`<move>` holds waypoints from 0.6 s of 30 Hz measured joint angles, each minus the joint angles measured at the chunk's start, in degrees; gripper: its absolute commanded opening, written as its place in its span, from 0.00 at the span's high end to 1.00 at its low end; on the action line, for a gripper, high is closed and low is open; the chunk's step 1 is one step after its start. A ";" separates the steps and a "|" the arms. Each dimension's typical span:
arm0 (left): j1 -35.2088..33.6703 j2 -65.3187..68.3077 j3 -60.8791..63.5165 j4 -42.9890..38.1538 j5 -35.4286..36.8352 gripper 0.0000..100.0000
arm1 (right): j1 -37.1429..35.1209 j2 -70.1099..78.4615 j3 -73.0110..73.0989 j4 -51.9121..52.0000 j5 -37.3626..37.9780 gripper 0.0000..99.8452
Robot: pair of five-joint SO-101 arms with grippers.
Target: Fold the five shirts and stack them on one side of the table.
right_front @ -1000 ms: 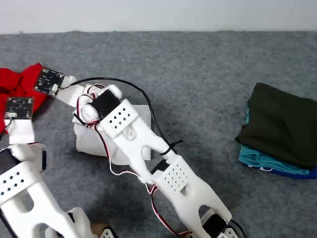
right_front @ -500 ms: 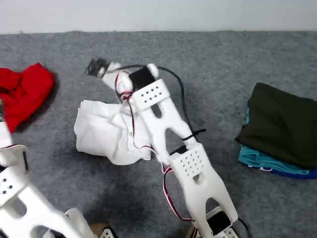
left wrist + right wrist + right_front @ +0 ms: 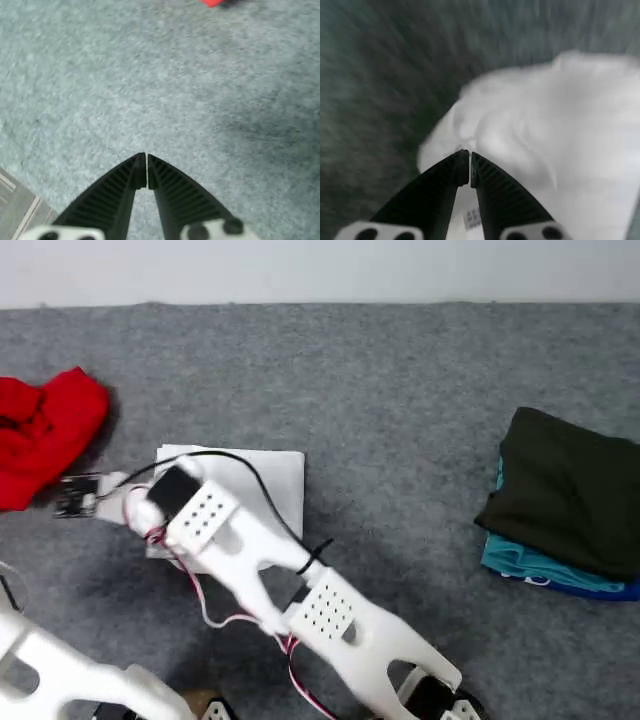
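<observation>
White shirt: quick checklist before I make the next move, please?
1. White shirt folded flat: cannot tell, the right arm covers part of it.
2. Right tool free of cloth: cannot tell; it is shut at the shirt's edge.
3. Left tool empty: ok, shut over bare table.
4. Stack ready for another shirt: ok, dark shirt lies flat on top.
5. Red shirt folded: not ok, crumpled.

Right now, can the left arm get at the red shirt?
Probably yes. The red shirt lies uncovered on the carpet, and the left hand, shut, hangs over bare carpet near it. The right arm lies over the white shirt, beside that path, not across it.
</observation>
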 measured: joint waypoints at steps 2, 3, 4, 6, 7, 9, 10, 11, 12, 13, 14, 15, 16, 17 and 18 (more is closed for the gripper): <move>-0.53 0.00 0.00 0.00 0.00 0.98 | -0.09 0.00 -4.92 1.85 0.00 0.99; -0.62 0.00 0.00 0.00 0.00 0.98 | 0.18 0.00 -6.68 2.02 0.00 0.99; -0.70 0.00 0.00 0.00 0.00 0.98 | 0.88 -0.18 -7.82 2.02 0.00 0.99; -0.70 0.00 0.00 0.00 0.00 0.98 | 3.25 -1.49 -8.70 2.02 0.00 0.99; -0.70 0.00 0.00 0.00 0.00 0.98 | 4.84 -2.02 -8.97 2.02 0.00 0.99; -0.70 0.00 0.00 0.00 0.00 0.98 | 8.53 -2.64 -8.97 2.02 0.00 0.99; -0.70 0.00 0.00 0.00 0.00 0.98 | 10.29 -2.64 -8.70 2.02 0.00 0.99; -0.70 0.00 0.00 0.00 0.00 0.98 | 11.96 -2.64 -8.00 2.02 0.00 0.99; -0.70 0.00 0.00 0.00 0.00 0.98 | 13.45 -2.64 -7.03 2.02 0.00 0.99; -0.70 0.00 0.00 0.00 0.00 0.98 | 14.59 -2.64 -5.98 2.02 0.00 0.99; -0.70 0.00 0.00 0.00 0.00 0.98 | 15.47 -2.46 -4.75 1.85 0.00 0.99; -0.70 0.00 0.00 0.00 0.00 0.98 | 15.65 -1.76 -3.87 1.58 -0.09 0.99; -0.70 0.00 0.00 0.00 0.00 0.98 | 15.56 -0.79 -3.08 1.49 -0.09 0.99; -0.70 0.00 0.00 0.00 0.00 0.98 | 15.12 0.35 -2.64 1.05 -0.09 0.99; -0.70 0.00 0.00 0.00 0.00 0.98 | 14.24 1.49 -2.55 0.62 -0.09 0.99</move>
